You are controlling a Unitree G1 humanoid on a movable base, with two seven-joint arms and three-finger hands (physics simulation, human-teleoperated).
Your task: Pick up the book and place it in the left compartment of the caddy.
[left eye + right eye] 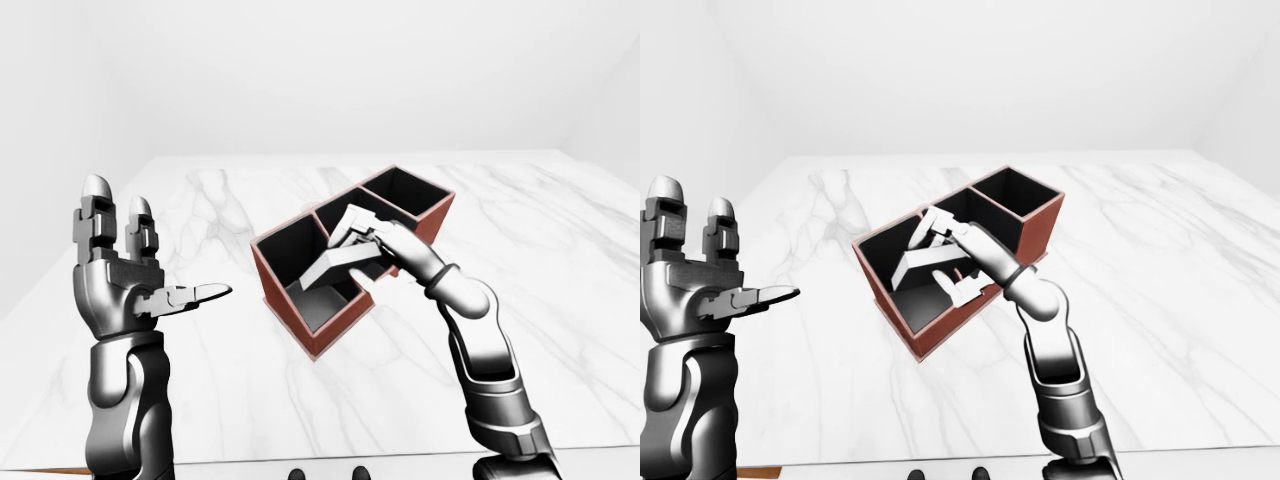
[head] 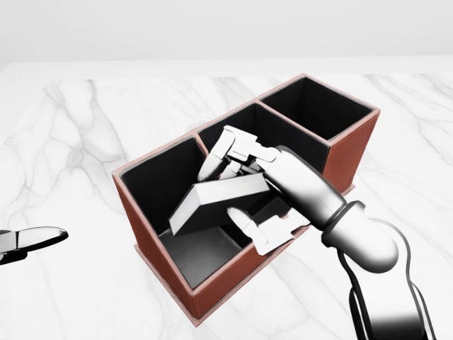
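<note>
**Over the left compartment, book tipped downward**

Beneath the right robot hand (image 2: 244,185), whose fingers are closed round it, the book (image 2: 216,202) slants with its lower end inside the left compartment of the caddy (image 2: 233,273), likely angled to clear the divider. Well away, the left robot hand (image 1: 120,270) is raised with fingers spread, idle above the worktop (image 2: 78,142).

The grey book (image 2: 219,202) tilts steeply, its lower end dipping into the left compartment of the caddy (image 2: 226,280), a red-brown, black-lined box of three compartments lying diagonally, its upper end above the divider.
</note>
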